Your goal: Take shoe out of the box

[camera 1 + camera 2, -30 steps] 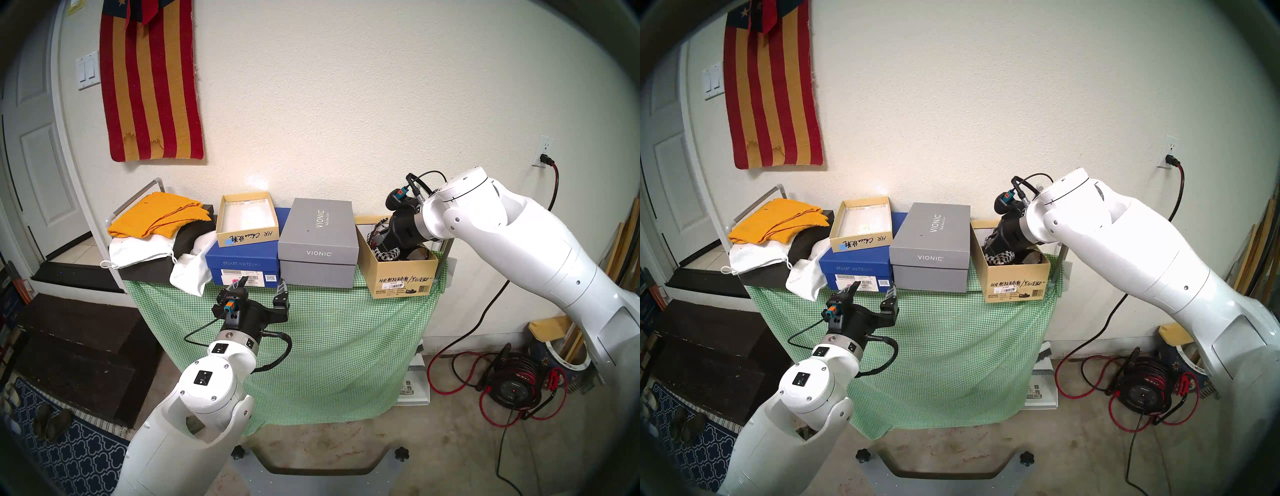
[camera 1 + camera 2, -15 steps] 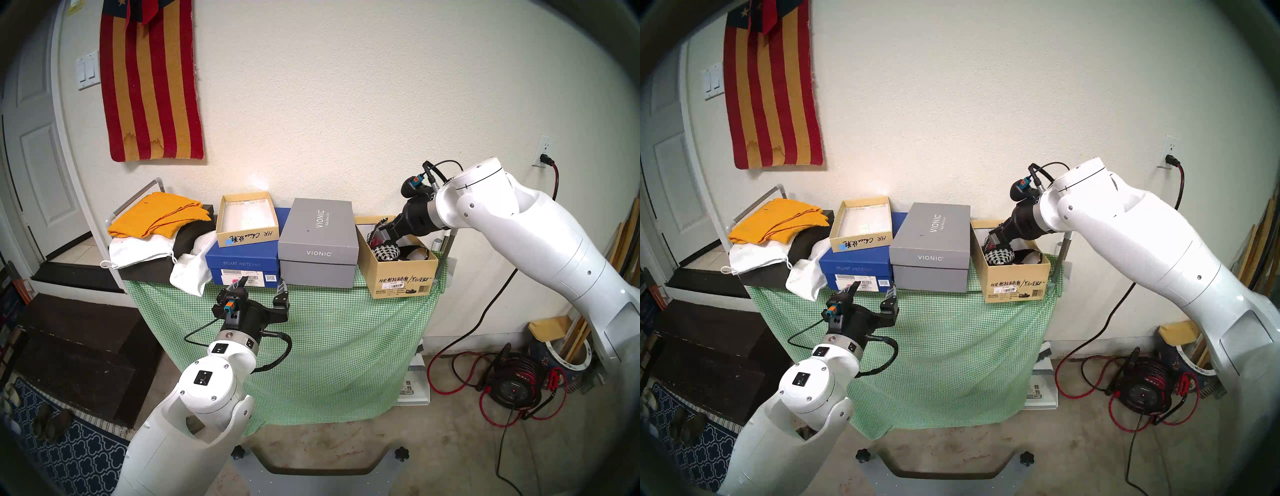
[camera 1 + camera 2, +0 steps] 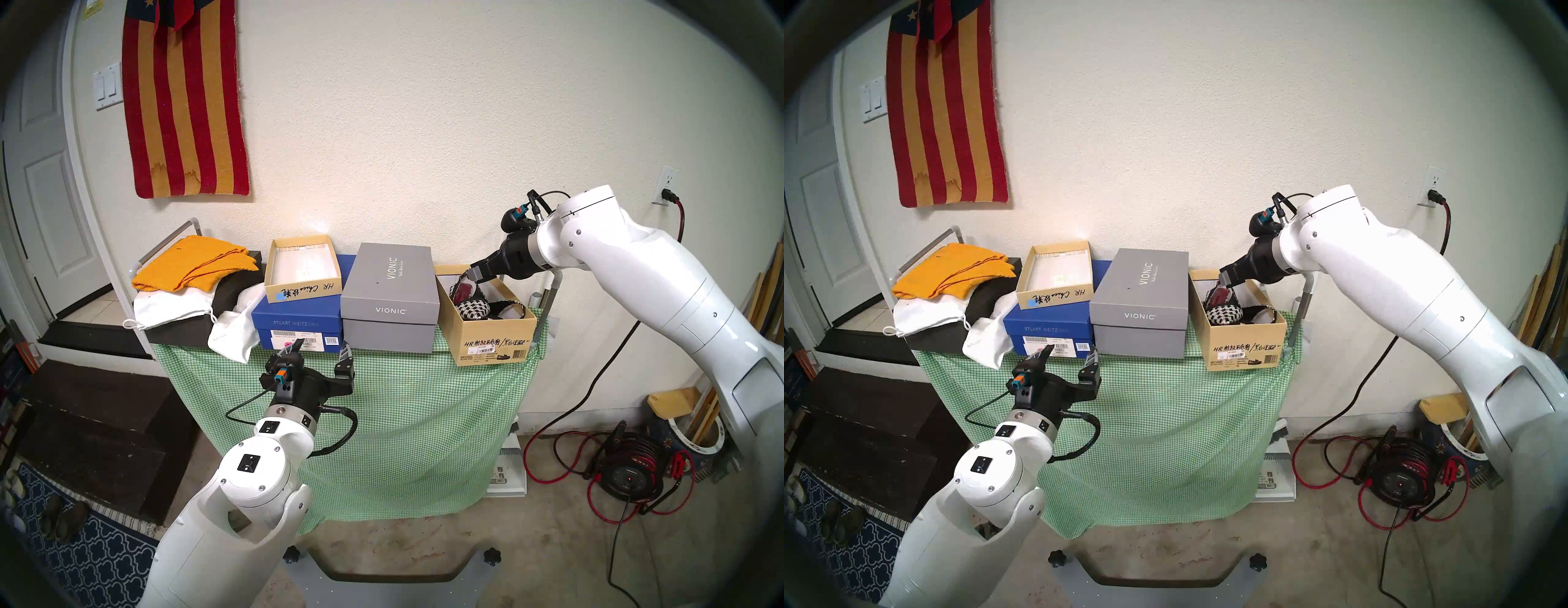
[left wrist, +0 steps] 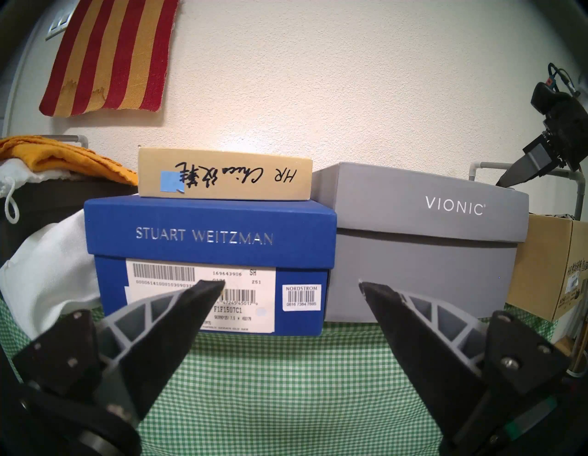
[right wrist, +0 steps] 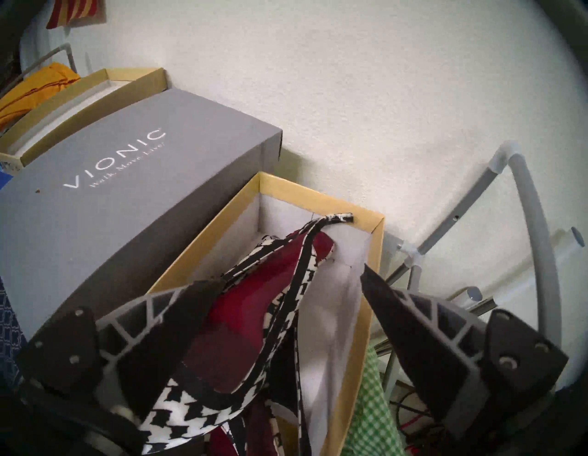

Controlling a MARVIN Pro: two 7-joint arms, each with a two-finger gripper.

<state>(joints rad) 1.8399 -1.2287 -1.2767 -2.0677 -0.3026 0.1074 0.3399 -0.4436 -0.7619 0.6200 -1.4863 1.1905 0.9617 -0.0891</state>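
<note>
Right gripper (image 5: pixel 286 283) is hanging over the tan box (image 3: pixel 492 339) at about 3 o'clock on the table, fingers spread wide — one fingertip (image 5: pixel 203 289) right against the houndstooth shoe (image 5: pixel 254 318), though I can't tell if it's actually touching. That shoe, with its dark red lining, sits tilted up inside the box (image 5: pixel 359 350), its strap draped over the far rim. The grey VIONIC box (image 3: pixel 388 293) is right beside it at 9 o'clock. Left gripper (image 4: pixel 291 286) hovers low in front — spread apart too, holding nothing, facing the blue Stuart Weitzman box (image 4: pixel 210 235).
</note>
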